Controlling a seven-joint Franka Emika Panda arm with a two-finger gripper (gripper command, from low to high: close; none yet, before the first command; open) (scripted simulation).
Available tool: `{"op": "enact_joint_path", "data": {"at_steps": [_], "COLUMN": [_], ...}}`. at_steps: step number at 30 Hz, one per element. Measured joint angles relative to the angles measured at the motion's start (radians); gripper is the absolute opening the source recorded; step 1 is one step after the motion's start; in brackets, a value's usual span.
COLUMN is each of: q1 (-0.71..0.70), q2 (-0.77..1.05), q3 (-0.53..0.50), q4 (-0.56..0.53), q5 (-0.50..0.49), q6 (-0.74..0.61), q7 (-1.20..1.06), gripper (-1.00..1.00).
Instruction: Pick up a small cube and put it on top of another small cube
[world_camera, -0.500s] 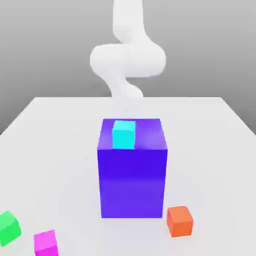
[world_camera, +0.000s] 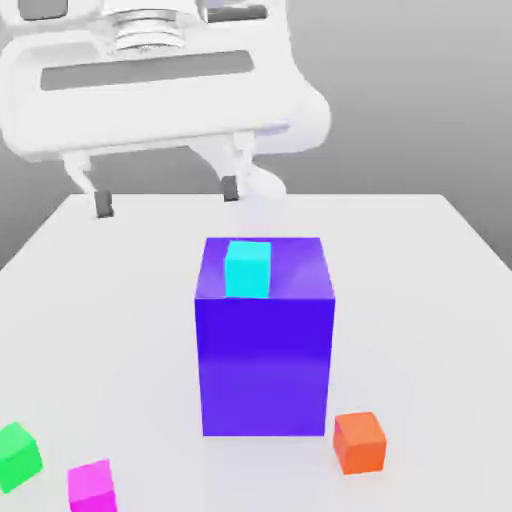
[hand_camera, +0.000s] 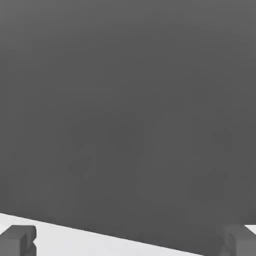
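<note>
Fingers (world_camera: 104, 204) of the gripper (world_camera: 168, 196), spread wide with nothing grasped, are seen above the table (world_camera: 420, 300), toward the exterior view's left. One cyan cube (world_camera: 248, 270) is borne on top of a large blue block (world_camera: 265, 365); an orange cube (world_camera: 360, 443) is set near the block's base at the exterior view's right, a green cube (world_camera: 17, 457) and a magenta cube (world_camera: 92, 487) at its left.

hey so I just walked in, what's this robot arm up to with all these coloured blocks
Nothing is being handled right now. The white robot arm's pincer hangs open and empty above the pale flat surface. A small cyan cube sits on top of a large blue-violet block. Small green, magenta and orange cubes lie around it. No small cube is stacked on another yet.
</note>
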Motion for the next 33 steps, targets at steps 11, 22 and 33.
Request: {"op": "enact_joint_path", "data": {"at_steps": [11,22,33], "q1": [-0.084,-0.188,-0.184], "q2": [0.381,0.675,0.497], "q3": [-0.025,0.038,-0.081], "q4": [-0.005,0.024,-0.003], "q5": [0.081,0.122,0.011], "q6": [0.115,0.291,0.140], "q7": [-0.301,-0.443,-0.432], "gripper": [0.00,-1.00,-1.00]}}
